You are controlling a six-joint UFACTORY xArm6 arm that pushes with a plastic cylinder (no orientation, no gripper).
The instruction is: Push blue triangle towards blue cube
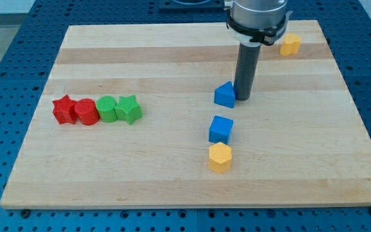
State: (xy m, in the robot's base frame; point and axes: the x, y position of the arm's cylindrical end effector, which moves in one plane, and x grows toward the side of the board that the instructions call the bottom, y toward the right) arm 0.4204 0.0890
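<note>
The blue triangle point(224, 95) lies a little right of the board's middle. My tip point(243, 98) stands right beside it, on its right side, touching or nearly touching it. The blue cube point(221, 129) lies just below the triangle, toward the view's bottom, with a small gap between them. The rod comes down from the arm at the view's top.
A yellow hexagon block point(219, 158) sits directly below the blue cube. Another yellow block point(290, 44) lies at the top right. At the left stands a row: red star point(63, 109), red cylinder point(85, 111), green cylinder point(107, 109), green star point(129, 109). The wooden board point(172, 180) has edges all round.
</note>
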